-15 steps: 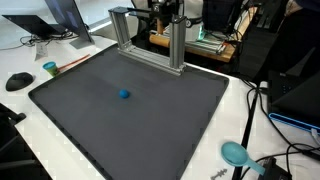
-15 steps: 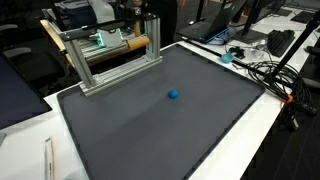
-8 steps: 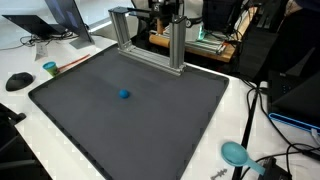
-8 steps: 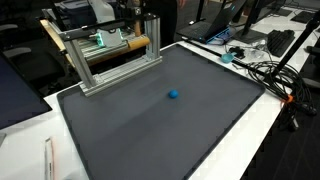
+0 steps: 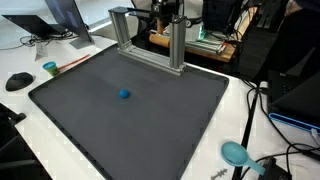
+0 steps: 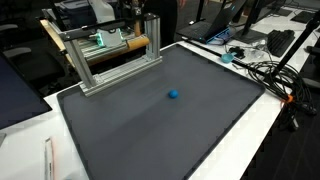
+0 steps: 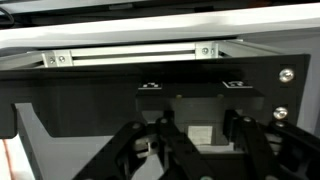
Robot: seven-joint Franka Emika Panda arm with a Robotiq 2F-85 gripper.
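Note:
A small blue object (image 5: 124,95) (image 6: 174,95) lies alone near the middle of a dark mat (image 5: 150,125) (image 6: 150,135). An aluminium frame (image 5: 150,57) (image 6: 110,41) stands on the mat's far edge. The arm is behind that frame, far from the blue object, and mostly hidden in both exterior views. In the wrist view only the dark finger linkages of my gripper (image 7: 198,166) show at the bottom edge. They face a black panel with an aluminium rail (image 7: 130,55) close in front. The fingertips are out of frame; the gripper has stopped about half open, most likely on something I can't make out.
A teal cup (image 5: 49,68) and a black mouse (image 5: 18,81) sit beside the mat, with a laptop (image 5: 60,20) behind them. A teal scoop (image 5: 235,152) and cables (image 5: 260,100) (image 6: 265,70) lie on the white table at the other side.

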